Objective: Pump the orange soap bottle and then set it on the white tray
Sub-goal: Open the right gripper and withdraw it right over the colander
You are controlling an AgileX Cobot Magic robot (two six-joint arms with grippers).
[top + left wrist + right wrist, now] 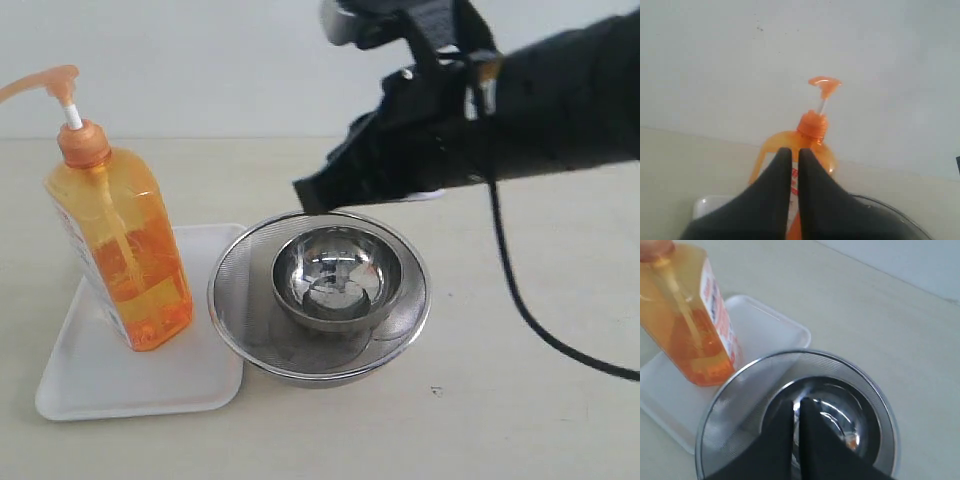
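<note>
As the orange soap bottle (pixel 125 260) is seen upright on the white tray (pixel 90 385), its long axis is vertical and its pump spout (pixel 40 82) is turned to the left of the exterior view, away from the right hand (pixel 305 195); that hand is closed, nothing gripped, above the steel mesh strainer (pixel 232 290) just beside the tray; the left hand (pixel 794 152), likewise closed and empty, is pointed straight at the bottle and is judged the nearer.
</note>
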